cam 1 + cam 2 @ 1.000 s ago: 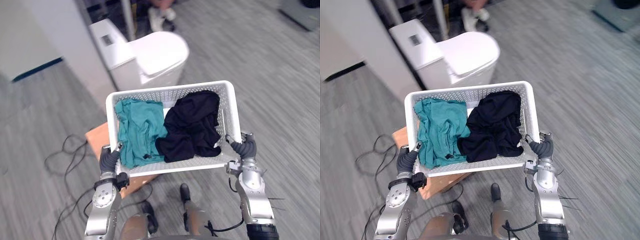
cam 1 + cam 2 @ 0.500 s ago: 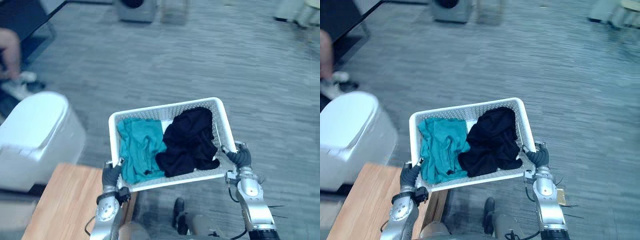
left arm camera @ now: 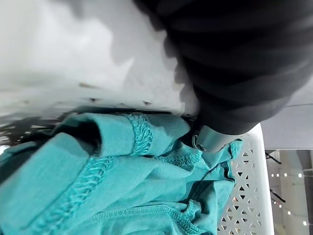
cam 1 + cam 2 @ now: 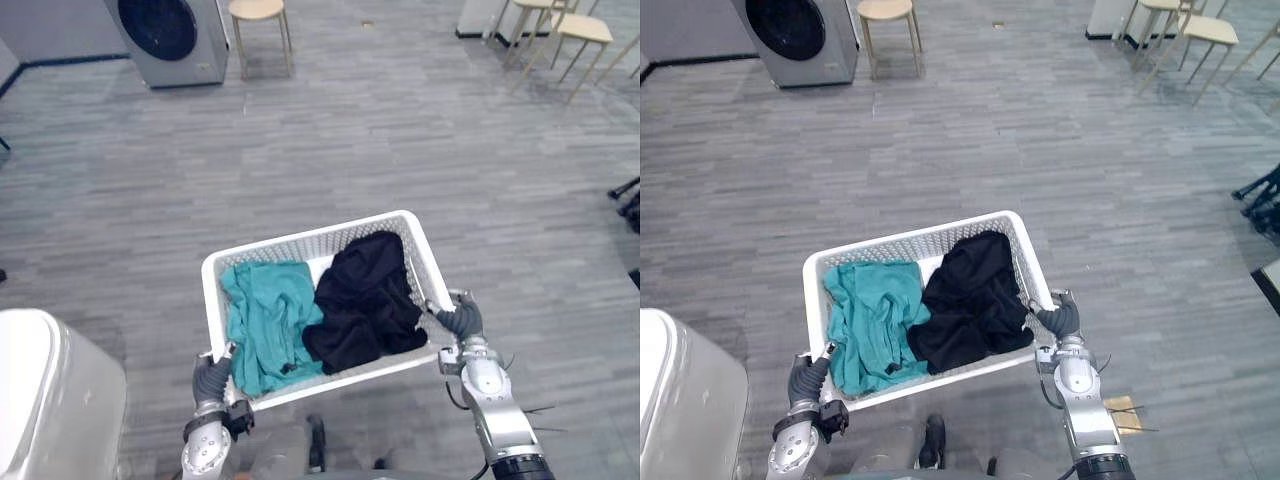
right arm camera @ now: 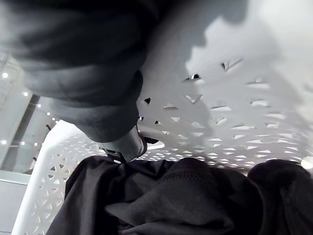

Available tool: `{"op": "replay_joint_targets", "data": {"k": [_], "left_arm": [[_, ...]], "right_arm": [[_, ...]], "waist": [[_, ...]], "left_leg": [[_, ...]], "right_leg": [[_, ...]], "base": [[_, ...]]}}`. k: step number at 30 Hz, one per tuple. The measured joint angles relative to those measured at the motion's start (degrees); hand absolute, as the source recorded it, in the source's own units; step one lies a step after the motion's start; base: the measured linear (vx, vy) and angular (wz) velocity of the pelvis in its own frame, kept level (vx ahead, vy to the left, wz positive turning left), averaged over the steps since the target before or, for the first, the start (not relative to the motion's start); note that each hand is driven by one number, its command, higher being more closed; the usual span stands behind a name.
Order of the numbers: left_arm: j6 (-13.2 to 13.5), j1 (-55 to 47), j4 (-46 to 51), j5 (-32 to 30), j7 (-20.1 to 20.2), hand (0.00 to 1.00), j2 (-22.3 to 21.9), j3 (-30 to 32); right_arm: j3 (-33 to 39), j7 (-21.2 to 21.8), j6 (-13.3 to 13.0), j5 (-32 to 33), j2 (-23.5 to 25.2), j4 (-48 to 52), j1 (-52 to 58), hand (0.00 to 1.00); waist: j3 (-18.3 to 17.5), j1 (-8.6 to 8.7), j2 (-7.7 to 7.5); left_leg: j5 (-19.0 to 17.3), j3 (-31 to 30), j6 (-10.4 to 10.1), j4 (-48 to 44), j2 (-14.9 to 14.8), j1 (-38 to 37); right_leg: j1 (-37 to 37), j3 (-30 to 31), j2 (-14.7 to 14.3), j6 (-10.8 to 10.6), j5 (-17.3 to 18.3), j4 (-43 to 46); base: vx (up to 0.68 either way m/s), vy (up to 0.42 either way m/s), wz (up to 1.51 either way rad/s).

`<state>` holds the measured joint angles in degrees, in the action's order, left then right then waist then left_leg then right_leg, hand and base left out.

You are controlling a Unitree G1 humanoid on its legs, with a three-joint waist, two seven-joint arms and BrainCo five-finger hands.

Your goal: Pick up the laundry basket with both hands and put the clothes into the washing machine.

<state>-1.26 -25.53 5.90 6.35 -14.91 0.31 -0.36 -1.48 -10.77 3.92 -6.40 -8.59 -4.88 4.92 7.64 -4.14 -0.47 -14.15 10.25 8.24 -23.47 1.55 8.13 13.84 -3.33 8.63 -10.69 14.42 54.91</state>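
Left eye view: laundry basket (clothes inside) in pinch of left robot hand, right robot hand.

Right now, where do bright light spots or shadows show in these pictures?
Right wrist view: small ceiling lights shine as bright dots beyond the white laundry basket, and the black garment looks dark. Left wrist view: similar dots past the basket's rim. Left eye view: even light, a faint shadow under the stool.

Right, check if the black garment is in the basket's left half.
No: the black garment fills the basket's right half, the teal garment the left.
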Motion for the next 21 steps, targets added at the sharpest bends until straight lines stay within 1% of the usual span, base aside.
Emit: {"op": "replay_joint_targets", "data": {"k": [1, 2, 3, 5, 6, 7, 8, 9, 10, 11, 12, 13, 14, 15, 16, 17, 18, 19, 20, 21], "left_arm": [[-0.3, 0.0, 0.0, -0.4, -0.1, 1.00, 0.5, 0.0], [-0.3, 0.1, 0.0, -0.5, -0.1, 1.00, 0.8, 0.0], [-0.3, 0.8, 0.0, -0.6, -0.1, 1.00, 1.2, -0.1], [-0.3, 1.9, 0.0, -0.9, 0.1, 1.00, 1.3, -0.3], [-0.3, 3.1, -1.1, -1.1, 0.5, 1.00, 1.6, -1.4], [-0.3, 3.7, -1.6, -1.1, 0.8, 1.00, 1.8, -1.6], [-0.3, 5.1, -2.6, -1.6, 1.1, 1.00, 2.2, -1.5], [-0.3, 6.1, -3.7, -2.0, 1.3, 1.00, 2.3, -1.7], [-0.3, 5.9, -3.9, -2.2, 1.3, 1.00, 2.3, -1.8], [-0.3, 5.6, -4.5, -2.6, 1.6, 1.00, 2.1, -2.0], [-0.4, 5.4, -4.9, -2.7, 1.9, 1.00, 1.2, -2.5], [-0.6, 4.9, -4.9, -3.3, 2.2, 1.00, -0.1, -3.0], [-0.6, 4.8, -4.9, -3.6, 2.1, 1.00, -0.9, -3.1], [-0.6, 4.8, -4.8, -3.6, 2.1, 1.00, -1.0, -3.0], [-0.6, 4.2, -4.8, -3.6, 2.1, 1.00, -1.5, -2.3], [-0.6, 3.8, -4.4, -3.6, 2.1, 1.00, -1.7, -2.4], [-0.6, 3.8, -3.8, -3.6, 2.2, 1.00, -1.7, -2.4], [-0.5, 3.7, -2.7, -3.6, 2.3, 1.00, -1.3, -2.5], [0.0, 3.6, -2.0, -3.6, 2.2, 1.00, -1.2, -2.5], [0.5, 3.4, -0.7, -3.6, 2.2, 1.00, -1.2, -2.4]], "right_arm": [[0.4, 0.5, 0.0, -0.5, 0.7, -0.6, 0.1, 1.00], [0.9, 0.9, 0.0, -0.5, 1.1, -0.6, 0.2, 1.00], [1.3, 1.0, 0.0, -0.4, 1.4, -0.5, 0.2, 1.00], [2.2, 1.1, -0.1, -0.3, 1.4, -0.5, 0.0, 1.00], [3.5, 1.2, -0.1, -0.3, 1.4, -0.5, 0.0, 1.00], [3.9, 1.3, -0.1, -0.3, 1.3, -0.5, 0.0, 1.00], [4.2, 1.2, -0.1, -0.3, 1.3, -0.5, 0.1, 1.00], [4.5, 1.0, -0.1, -0.4, 1.4, -0.5, 0.3, 1.00], [4.5, 0.9, -0.1, -0.4, 1.5, -0.4, 1.3, 1.00], [4.7, 0.9, -0.1, -0.4, 1.5, -0.2, 2.6, 1.00], [5.2, 0.9, -0.1, -0.4, 1.1, -0.2, 3.1, 1.00], [5.7, 0.9, -0.1, -0.5, 0.4, -0.2, 3.5, 1.00], [5.7, 0.9, -0.1, -0.5, -0.1, 0.2, 3.5, 1.00], [5.6, 0.9, 0.1, -0.5, -0.1, 0.9, 3.6, 1.00], [4.9, 0.9, 0.9, -0.5, -0.3, 3.1, 4.5, 1.00], [5.0, 0.6, 1.2, -0.5, -0.4, 5.4, 5.8, 1.00], [5.0, 0.2, 1.2, -0.4, -0.4, 6.4, 6.3, 1.00], [4.9, -0.5, 1.2, -0.3, -0.2, 8.1, 6.7, 1.00], [4.9, -0.7, 1.2, -0.3, -0.1, 9.5, 6.8, 1.00], [4.8, -0.9, 1.2, -0.3, -0.1, 10.8, 6.6, 1.00]], "waist": [[-0.1, 0.22, 0.39], [-0.5, 0.33, 0.94], [-0.6, 0.64, 1.34], [-0.5, 1.00, 2.09], [-0.4, 2.16, 3.80], [-0.3, 2.76, 3.74], [-0.3, 4.01, 2.29], [-0.3, 5.02, 1.09], [-0.6, 5.52, 0.00], [-1.4, 6.56, 0.09], [-2.0, 6.35, 1.52], [-2.6, 6.14, 4.42], [-2.2, 5.94, 6.81], [-1.6, 5.81, 7.81], [-0.7, 5.01, 8.42], [-0.4, 4.48, 8.71], [-0.2, 3.79, 8.48], [0.6, 2.59, 7.25], [0.9, 2.04, 6.64], [0.9, 1.35, 6.20]], "left_leg": [[-1.3, -0.4, 0.2, 1.6, 0.4, -3.4], [-1.7, -1.1, 0.3, 3.0, 0.4, -5.3], [-1.8, -2.5, 0.2, 5.9, 0.4, -8.2], [-2.1, -3.9, -0.2, 9.5, -0.6, -11.5], [-2.3, -5.7, -1.0, 13.0, -2.5, -15.2], [-2.1, -6.4, -1.5, 14.6, -2.6, -16.8], [-2.3, -7.9, -2.9, 16.4, -1.5, -19.7], [-3.7, -9.2, -5.3, 16.9, -0.9, -22.7], [-4.8, -10.6, -6.9, 17.2, -0.6, -25.9], [-5.7, -12.2, -7.2, 16.3, -0.8, -28.0], [-6.0, -12.4, -7.5, 14.3, -2.3, -28.1], [-5.8, -12.4, -8.0, 7.0, -5.3, -26.4], [-3.1, -12.2, -12.4, -5.1, -8.4, -22.4], [0.7, -11.8, -15.5, -12.4, -10.0, -19.5], [15.9, -9.8, -18.6, -26.9, -13.1, -13.0], [17.1, -7.3, -17.8, -39.9, -16.7, -5.7], [14.8, -5.4, -16.3, -44.8, -18.1, -2.4], [9.7, -1.3, -11.4, -48.7, -19.2, 2.5], [6.4, 1.9, -9.3, -47.8, -19.4, 6.2], [3.7, 5.1, -8.4, -44.1, -19.3, 9.4]], "right_leg": [[1.9, -2.8, 2.5, 2.8, 1.2, 2.7], [3.5, -5.6, 3.7, 4.8, 2.3, 2.0], [5.8, -8.5, 4.4, 6.8, 3.4, -1.3], [9.1, -9.8, 2.8, 8.0, 3.4, -8.7], [10.3, -9.6, -0.7, 7.1, -2.4, -25.6], [10.4, -9.2, -1.2, 5.4, -6.0, -33.7], [11.9, -8.7, -0.3, 2.7, -11.8, -43.5], [13.4, -7.4, 0.6, 3.3, -14.7, -47.4], [13.5, -6.8, 1.0, 4.0, -14.2, -47.0], [13.8, -4.5, 0.4, 6.4, -19.3, -43.6], [14.2, -4.3, -0.7, 7.2, -21.1, -40.7], [14.0, -5.6, -2.9, 8.1, -21.5, -36.9], [12.5, -8.0, -4.9, 10.6, -19.5, -34.3], [11.2, -8.5, -5.9, 11.3, -17.6, -33.1], [7.7, -8.4, -8.0, 12.4, -13.9, -32.3], [3.5, -9.2, -9.3, 13.4, -11.4, -32.9], [1.3, -9.1, -9.8, 14.2, -10.6, -33.3], [-3.7, -8.8, -10.0, 14.8, -8.8, -34.9], [-7.3, -8.5, -10.1, 14.7, -8.1, -37.6], [-10.4, -7.9, -10.2, 14.5, -7.8, -40.2]], "base": [[0.55, 0.109, 0.11], [0.67, 0.072, 0.18], [0.57, 0.028, 0.25], [0.56, -0.023, 0.35], [0.56, -0.066, 0.49], [0.69, -0.124, 0.77], [0.63, -0.174, 0.77], [0.78, -0.262, 0.86], [0.71, -0.265, 0.81], [0.61, -0.217, 0.61], [0.62, -0.222, 0.36], [0.84, -0.321, 0.03], [0.68, -0.279, -0.08], [0.66, -0.254, -0.19], [0.66, -0.218, -0.15], [0.79, -0.255, -0.14], [0.78, -0.223, -0.13], [0.52, -0.115, -0.12], [0.66, -0.113, -0.15], [0.64, -0.069, -0.12]]}}
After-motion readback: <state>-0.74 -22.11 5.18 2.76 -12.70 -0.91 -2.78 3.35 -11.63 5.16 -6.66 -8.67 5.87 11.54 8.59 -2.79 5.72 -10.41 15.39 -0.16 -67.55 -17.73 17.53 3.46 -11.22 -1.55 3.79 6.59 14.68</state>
